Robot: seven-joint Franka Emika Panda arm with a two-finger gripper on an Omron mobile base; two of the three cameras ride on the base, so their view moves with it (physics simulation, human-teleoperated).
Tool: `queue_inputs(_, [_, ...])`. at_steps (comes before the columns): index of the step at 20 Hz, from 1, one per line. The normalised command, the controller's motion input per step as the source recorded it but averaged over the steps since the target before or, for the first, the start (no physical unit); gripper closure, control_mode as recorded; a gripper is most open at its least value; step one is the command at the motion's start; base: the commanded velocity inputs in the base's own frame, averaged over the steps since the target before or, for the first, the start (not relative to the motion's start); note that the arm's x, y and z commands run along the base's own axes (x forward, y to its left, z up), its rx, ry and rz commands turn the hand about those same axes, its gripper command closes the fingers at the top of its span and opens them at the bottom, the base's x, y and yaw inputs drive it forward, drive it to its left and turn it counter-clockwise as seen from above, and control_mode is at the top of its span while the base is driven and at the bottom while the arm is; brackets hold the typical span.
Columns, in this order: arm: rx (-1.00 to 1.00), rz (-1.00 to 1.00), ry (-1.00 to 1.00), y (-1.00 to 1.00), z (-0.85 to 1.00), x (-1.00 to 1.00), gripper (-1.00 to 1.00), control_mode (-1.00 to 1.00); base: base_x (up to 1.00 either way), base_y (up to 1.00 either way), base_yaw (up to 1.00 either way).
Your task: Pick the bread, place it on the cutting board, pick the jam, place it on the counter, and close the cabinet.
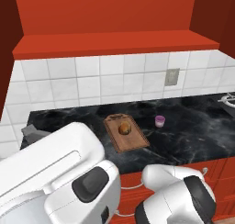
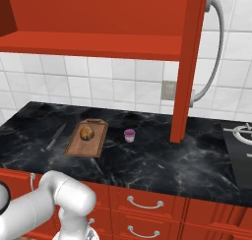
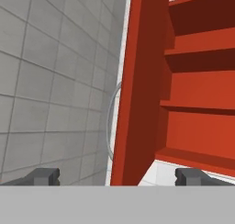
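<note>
Up close, the jaws (image 3: 117,176) stood wide open with nothing between them, one dark fingertip (image 3: 43,176) at each lower corner of the hand view. Straight ahead of them I saw the edge of an open door (image 3: 135,87) of the cabinet (image 1: 110,16), red and standing out from the wall, with red shelves (image 3: 202,81) showing inside to one side of it and grey tiled wall (image 3: 50,71) to the other. A curved silver bar handle (image 3: 110,122) showed on the door beside the tiles.

From the right base view that same door hung open and edge-on over the tabletop (image 2: 162,160), its silver handle bowing out toward the wall. The cabinet's underside ran above the white backsplash.

Down on the black marble tabletop, the bread (image 2: 86,133) sat on the cutting board (image 2: 88,144), near the end with the handle tab. The jam (image 2: 129,135) stood upright on the marble just beside the board, apart from it, on the side toward the open door. A grey knife (image 2: 55,137) lay on the marble on the board's other side. Red drawers (image 2: 147,204) with silver handles ran below the tabletop.
</note>
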Motion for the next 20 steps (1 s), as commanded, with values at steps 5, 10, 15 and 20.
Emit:
queue_inputs(5, [0.0, -0.02, 0.0, 0.15, 0.0, 0.19, -1.0, -1.0, 0.0, 0.0, 0.0])
queue_inputs(10, [0.0, -0.04, 0.0, 0.09, 0.0, 0.18, -1.0, -1.0, 0.0, 0.0, 0.0])
queue_inputs(15, [0.0, -0.06, 0.0, 0.01, 0.0, 0.21, -1.0, -1.0, 0.0, 0.0, 0.0])
queue_inputs(20, [0.0, -0.07, 0.0, 0.05, 0.0, 0.22, -1.0, -1.0, 0.0, 0.0, 0.0])
